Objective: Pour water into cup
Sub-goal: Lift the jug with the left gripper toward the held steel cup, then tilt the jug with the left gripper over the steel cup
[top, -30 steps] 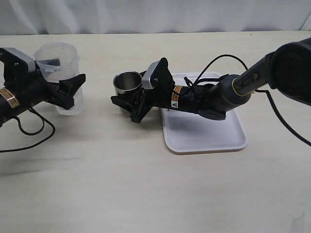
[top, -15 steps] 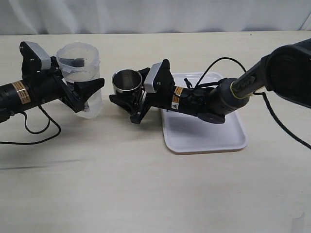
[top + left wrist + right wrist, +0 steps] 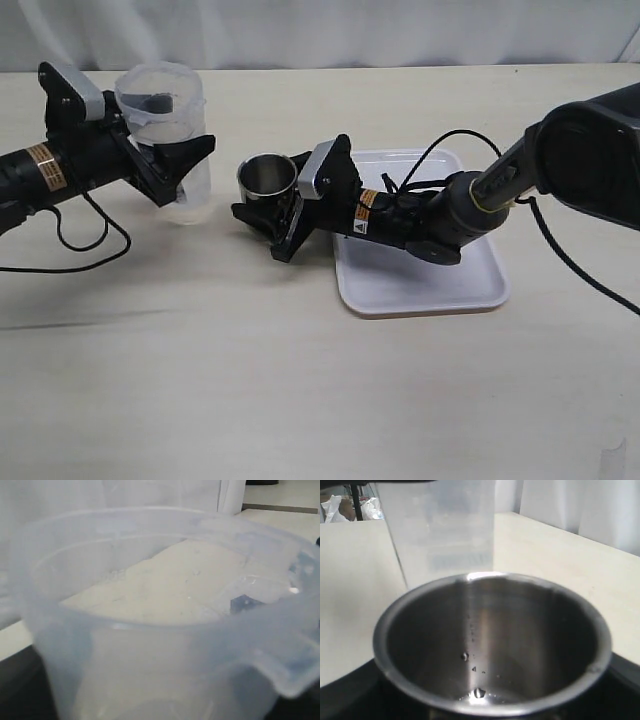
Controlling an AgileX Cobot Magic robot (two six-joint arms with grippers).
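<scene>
Near the far left corner of the counter (image 3: 300,400), the left gripper (image 3: 185,165) clamps a clear plastic jug (image 3: 165,110). Mid-counter, the right gripper (image 3: 262,215) clasps the steel cup (image 3: 266,176) beside a white tray (image 3: 420,290).

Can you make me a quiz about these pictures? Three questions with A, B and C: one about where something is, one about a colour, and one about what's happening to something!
1. Where is the cup?
A. on the tray
B. between the tray and the jug
C. inside the jug

2. What colour is the tray?
A. red
B. white
C. green

3. What is happening to the jug?
A. it lies on its side
B. it stands alone
C. the left gripper holds it about upright

Answers:
1 B: the cup sits just off the tray's edge, on the jug's side.
2 B: the tray is plain white.
3 C: the gripper clamps the jug's wall, with its mouth facing up.
</scene>
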